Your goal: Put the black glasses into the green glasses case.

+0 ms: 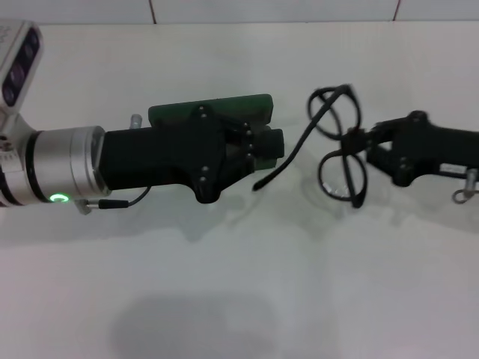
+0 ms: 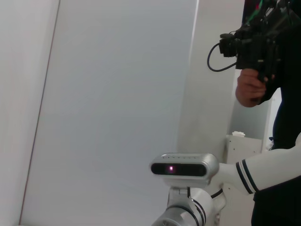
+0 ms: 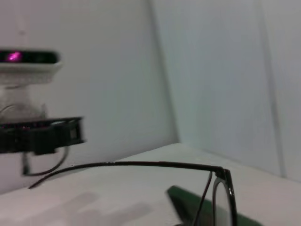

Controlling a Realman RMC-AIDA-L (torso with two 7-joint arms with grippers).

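Observation:
The green glasses case (image 1: 224,109) lies on the white table (image 1: 239,284), mostly hidden under my left gripper (image 1: 273,143), which reaches in from the left and lies over it. The case's edge also shows in the right wrist view (image 3: 188,207). My right gripper (image 1: 364,140) comes in from the right and is shut on the black glasses (image 1: 348,142) at the bridge. It holds them above the table just right of the case, lenses one behind the other, with one temple arm (image 1: 296,149) pointing toward the case. The right wrist view shows that temple arm (image 3: 141,165) and a lens rim.
The table's far edge meets a tiled wall (image 1: 269,9). The left wrist view shows a wall, part of the robot's white arm with a camera (image 2: 184,168) on it, and a person holding a camera (image 2: 256,47).

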